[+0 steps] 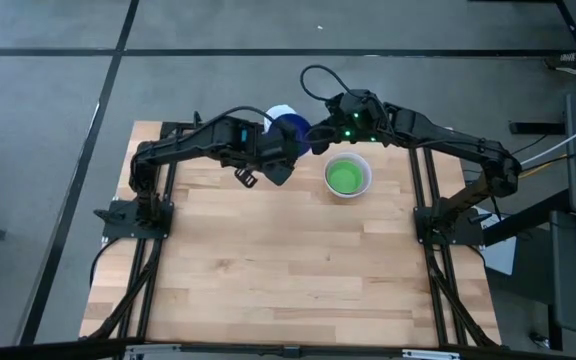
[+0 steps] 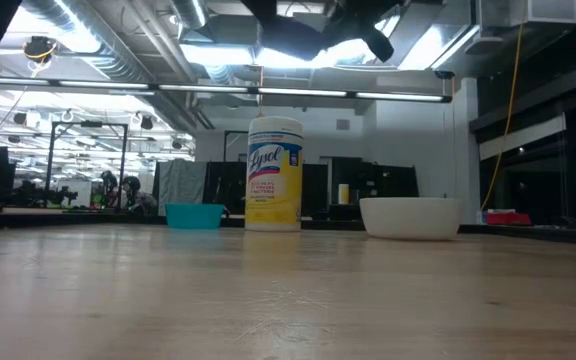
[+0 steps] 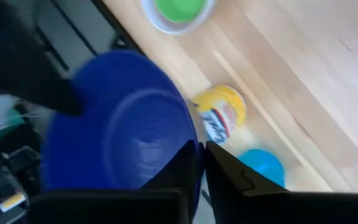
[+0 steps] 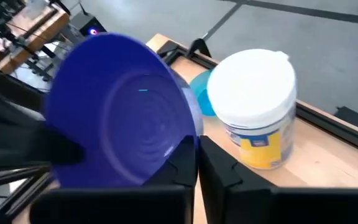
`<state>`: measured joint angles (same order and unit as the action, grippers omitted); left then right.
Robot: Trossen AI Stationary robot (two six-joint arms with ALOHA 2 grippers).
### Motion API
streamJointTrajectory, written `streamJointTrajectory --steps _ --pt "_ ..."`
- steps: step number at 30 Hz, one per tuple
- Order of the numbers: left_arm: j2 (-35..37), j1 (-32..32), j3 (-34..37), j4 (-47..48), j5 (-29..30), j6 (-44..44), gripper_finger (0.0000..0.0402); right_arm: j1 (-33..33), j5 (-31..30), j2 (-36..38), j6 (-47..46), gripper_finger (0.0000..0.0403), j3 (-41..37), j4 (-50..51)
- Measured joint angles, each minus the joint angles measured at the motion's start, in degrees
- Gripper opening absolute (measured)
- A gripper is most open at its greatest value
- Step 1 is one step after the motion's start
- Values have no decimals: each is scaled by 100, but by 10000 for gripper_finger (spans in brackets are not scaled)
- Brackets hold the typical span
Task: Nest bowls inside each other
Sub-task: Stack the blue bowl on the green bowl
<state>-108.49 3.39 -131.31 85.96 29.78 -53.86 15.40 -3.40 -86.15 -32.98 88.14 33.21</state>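
bench (image 1: 288, 270): wood | container (image 2: 274, 175): upright, far edge | white bowl (image 1: 360, 185): green bowl (image 1: 345, 177) nested inside | dark blue bowl (image 4: 120, 134): raised in air, both grippers on rim | teal bowl (image 2: 194, 215): beside container | left gripper (image 3: 201, 149), right gripper (image 4: 197, 144): fingers clamped on dark blue bowl

My two dark jointed arms, black looping cable above my right arm (image 1: 448, 145), green lights glowing near its wrist, blunt black fingers (image 4: 219, 168).
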Motion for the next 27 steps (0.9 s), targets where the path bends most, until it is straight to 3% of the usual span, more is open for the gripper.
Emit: streamJointTrajectory --steps 7,14,19,22,27 --pt "96 27 -329 -1035 431 -537 79 81 185 35 -58 4 24 393" --pt "391 152 -370 -2600 1187 -978 133 0 1000 -17 80 2 -15 571" --pt "490 281 -364 -3346 1878 -1057 153 -38 646 -71 114 1 -24 1030" --pt "708 423 -377 -3227 2104 -489 156 -61 398 -55 302 1 -17 1853" --pt "1112 551 -373 -2342 1822 1312 157 150 -452 -35 593 1 -98 3192"
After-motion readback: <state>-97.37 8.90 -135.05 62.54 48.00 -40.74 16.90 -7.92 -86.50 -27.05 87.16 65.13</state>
